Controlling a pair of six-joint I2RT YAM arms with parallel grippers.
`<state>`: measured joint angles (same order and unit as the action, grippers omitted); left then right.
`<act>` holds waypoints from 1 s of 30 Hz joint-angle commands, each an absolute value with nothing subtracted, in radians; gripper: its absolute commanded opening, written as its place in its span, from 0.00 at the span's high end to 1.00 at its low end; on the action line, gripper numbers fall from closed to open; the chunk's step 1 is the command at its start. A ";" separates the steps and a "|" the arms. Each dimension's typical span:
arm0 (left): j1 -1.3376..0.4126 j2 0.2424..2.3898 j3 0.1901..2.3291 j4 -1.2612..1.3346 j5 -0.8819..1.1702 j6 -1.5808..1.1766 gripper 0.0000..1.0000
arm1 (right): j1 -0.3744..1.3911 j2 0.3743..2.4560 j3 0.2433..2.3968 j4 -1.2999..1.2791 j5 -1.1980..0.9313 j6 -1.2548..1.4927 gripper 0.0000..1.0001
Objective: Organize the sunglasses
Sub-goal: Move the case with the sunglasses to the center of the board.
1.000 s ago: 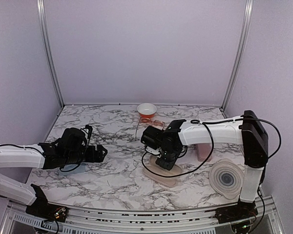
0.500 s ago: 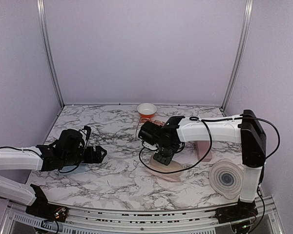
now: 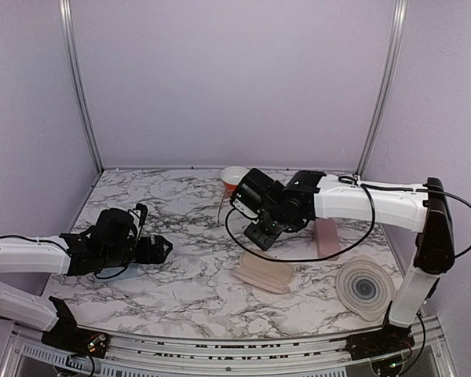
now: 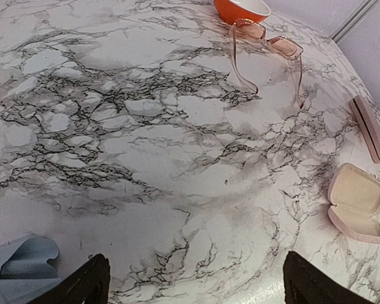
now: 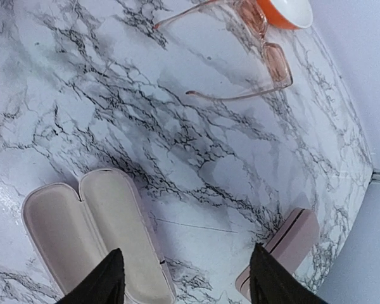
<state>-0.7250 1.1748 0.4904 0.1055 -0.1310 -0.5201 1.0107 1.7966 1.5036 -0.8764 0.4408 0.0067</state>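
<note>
1 pair of sunglasses [image 4: 285,47] w/ pinkish-orange lenses lies at the far middle of the marble table [image 3: 180,212], arms unfolded. Its front is touching or just beside the orange bowl [image 4: 240,7]; can't tell which. The right hand [image 5: 187,253] hangs above the table w/ both fingers spread wide and nothing btw them. Below it, toward the near edge, lies the open case [image 5: 95,234], pale pink, lid laid flat, inside empty, and off to the right the closed case [image 5: 282,244]. The sunglasses sit beyond that hand, apart from both cases. The left hand [image 4: 195,266] is low over the table's left part, pointing right, likewise spread wide and holding nothing; the blue cloth [image 4: 19,263] lies crumpled just beside 1 of its fingers. A pale round disc [image 3: 365,289] w/ concentric rings rests at the near right corner, close to the right arm's base.
</note>
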 commanded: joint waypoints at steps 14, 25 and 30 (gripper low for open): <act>-0.718 1.241 0.533 0.110 -0.092 -0.513 0.04 | 0.510 1.483 1.133 -0.758 0.346 0.331 0.11; -0.717 1.236 0.529 0.114 -0.090 -0.513 0.05 | 0.208 1.644 1.108 -0.601 0.138 0.318 0.17; -0.721 1.231 0.531 0.118 -0.029 -0.485 0.13 | 0.202 1.701 1.080 -0.548 0.067 0.305 0.25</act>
